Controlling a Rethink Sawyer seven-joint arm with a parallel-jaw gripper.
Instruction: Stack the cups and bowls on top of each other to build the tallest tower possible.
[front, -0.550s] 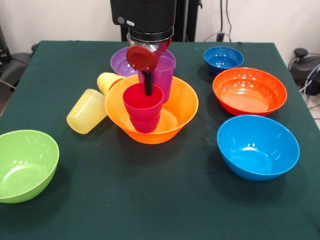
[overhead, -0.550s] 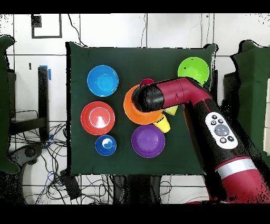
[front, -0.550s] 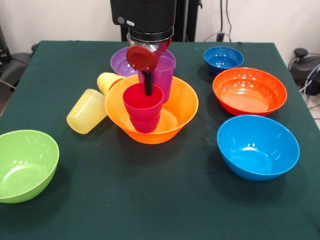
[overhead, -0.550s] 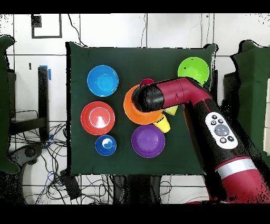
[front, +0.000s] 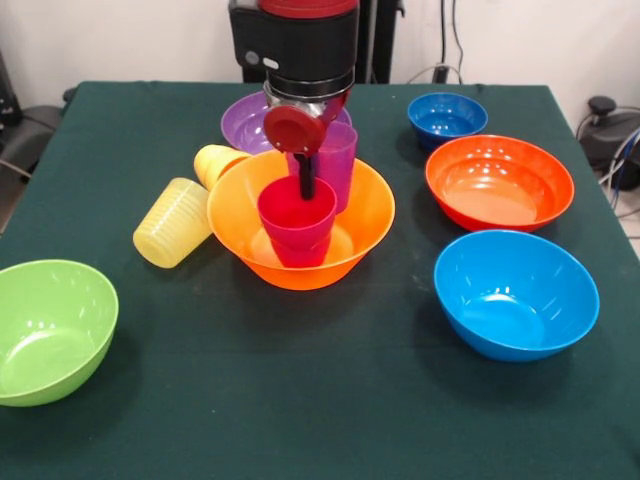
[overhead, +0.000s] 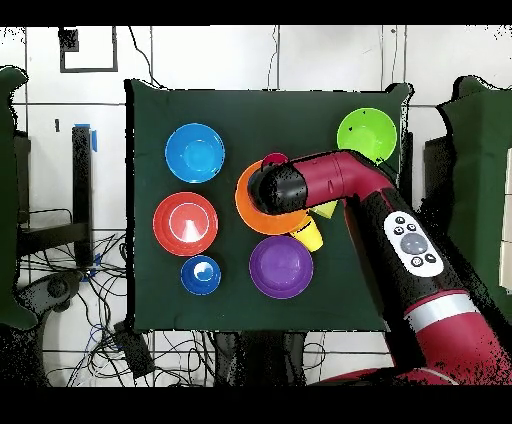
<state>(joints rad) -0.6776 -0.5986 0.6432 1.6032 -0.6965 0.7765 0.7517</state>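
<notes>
The largest orange-yellow bowl (front: 375, 215) (overhead: 243, 200) stands mid-table. The red-pink cup (front: 297, 228) (overhead: 274, 158) is upright inside it. My gripper (front: 305, 185) comes straight down into that cup at its far wall. In the overhead view the arm's wrist (overhead: 278, 185) covers it. The translucent purple cup (front: 338, 160) stands upright at the bowl's far rim; I cannot tell if it is inside or behind. The orange-yellow cup (front: 215, 160) (overhead: 310, 237) and the ribbed pale yellow cup (front: 175, 222) (overhead: 325, 209) lie on their sides left of the bowl.
The purple bowl (front: 245, 122) (overhead: 281, 266) sits behind the big bowl. The dark blue bowl (front: 447, 115), the red-orange bowl (front: 498, 180) and the light blue bowl (front: 515, 295) stand apart on the right. The lime green bowl (front: 50, 330) is at the front left.
</notes>
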